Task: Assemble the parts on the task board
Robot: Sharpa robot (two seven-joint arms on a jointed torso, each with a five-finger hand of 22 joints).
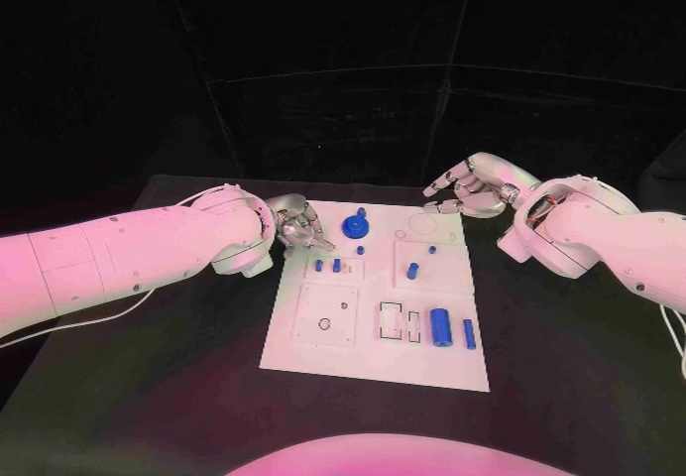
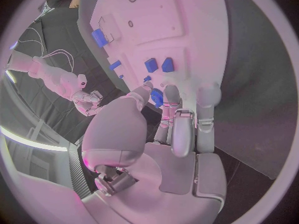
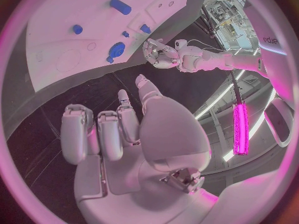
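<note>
White task board (image 1: 375, 342) lies mid-table, blue parts (image 1: 442, 326) scattered across it, some seated in recesses; left hand (image 1: 299, 231) hovers at its far-left edge, fingers curled, holding nothing I can see; right hand (image 1: 469, 188) hangs past the far-right corner, fingers loosely apart, empty; a careless reach could knock loose parts.

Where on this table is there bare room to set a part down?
Bare black table lies right of the task board, and more lies left of it below the left hand. The board's far end is crowded: blue parts sit there between both hands.
</note>
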